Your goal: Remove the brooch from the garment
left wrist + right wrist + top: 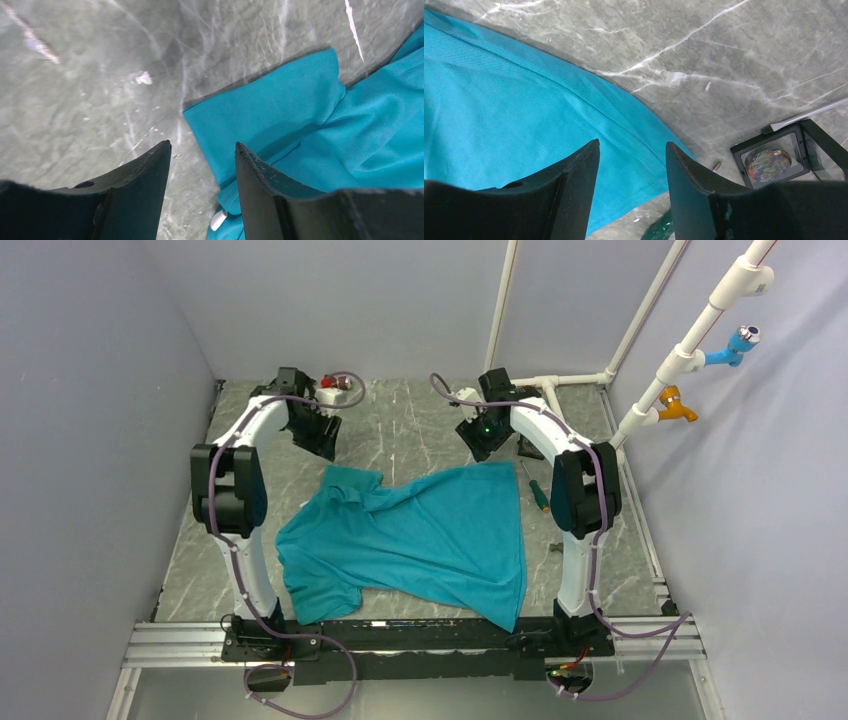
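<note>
Nearest the overhead camera: metal rail (180, 640) with both arm bases bolted on. Beyond it, grey marbled bench (420, 420). Spread rumpled across the middle of that bench, teal garment (420, 535), its near hem reaching the rail (probably laid out so that either arm can get at it). Hovering over the far edge of the cloth, left fingers (322, 440) above a folded corner and right fingers (476, 440) above the opposite corner. Moderately parted on both sides, gripping nothing, likely poised to come down on the fabric. Just right of the garment, green-handled screwdriver (539, 495), lying apart from both arms. No sign of the brooch in any view; possibly tucked in a fold, so cannot say where on the garment.
</note>
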